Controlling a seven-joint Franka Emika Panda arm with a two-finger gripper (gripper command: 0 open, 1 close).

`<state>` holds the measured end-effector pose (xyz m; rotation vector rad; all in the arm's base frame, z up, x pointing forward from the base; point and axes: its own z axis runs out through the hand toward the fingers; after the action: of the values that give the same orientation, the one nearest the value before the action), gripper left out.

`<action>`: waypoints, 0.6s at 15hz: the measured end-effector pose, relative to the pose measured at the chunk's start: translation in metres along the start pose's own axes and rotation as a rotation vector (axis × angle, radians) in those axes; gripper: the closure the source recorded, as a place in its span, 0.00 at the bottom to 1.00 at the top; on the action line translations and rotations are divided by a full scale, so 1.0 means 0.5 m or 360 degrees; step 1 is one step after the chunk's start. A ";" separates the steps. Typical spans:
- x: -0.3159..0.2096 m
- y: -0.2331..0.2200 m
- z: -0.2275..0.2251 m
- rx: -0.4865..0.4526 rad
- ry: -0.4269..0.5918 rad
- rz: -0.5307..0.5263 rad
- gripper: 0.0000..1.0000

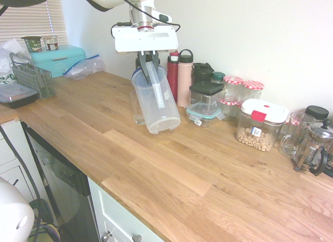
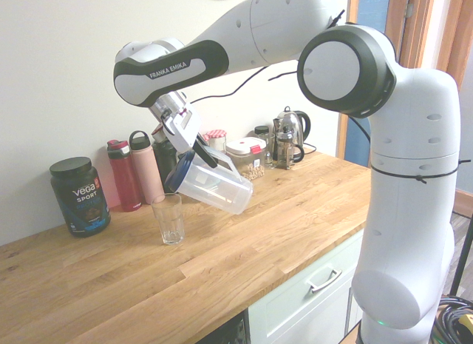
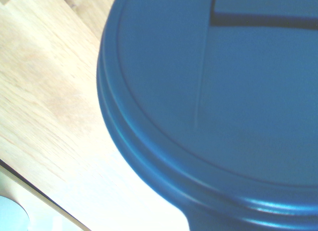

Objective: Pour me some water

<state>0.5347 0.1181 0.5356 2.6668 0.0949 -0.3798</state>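
1. While clamped on the handle, the claw (image 2: 194, 146) holds the clear pitcher (image 2: 211, 185) tilted above the table (image 2: 295, 211).
2. Blue lid (image 3: 213, 107) faces the glass (image 2: 169, 218) standing just below.

The pitcher (image 2: 214, 185) is clear plastic with a dark blue lid (image 3: 218, 102); the glass (image 2: 169, 218) is colourless. The surface (image 1: 171, 169) is honey-toned wood grain — its bottles (image 1: 178, 75) red and pale pink, perhaps salmon.
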 end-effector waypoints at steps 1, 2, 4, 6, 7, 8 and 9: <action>-0.001 -0.001 -0.002 0.0006 0.0002 -0.0001 1.00; -0.005 0.002 -0.007 0.0029 0.0016 0.0008 1.00; -0.031 0.030 -0.039 0.0139 0.0094 0.0072 1.00; -0.074 0.071 -0.067 0.0235 0.0203 0.0203 1.00; -0.080 0.085 -0.062 0.0278 0.0266 0.0272 1.00; -0.077 0.098 -0.049 0.0331 0.0319 0.0340 1.00; -0.068 0.115 -0.032 0.0397 0.0344 0.0403 1.00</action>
<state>0.5136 0.0732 0.5831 2.9103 -0.2379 -0.0213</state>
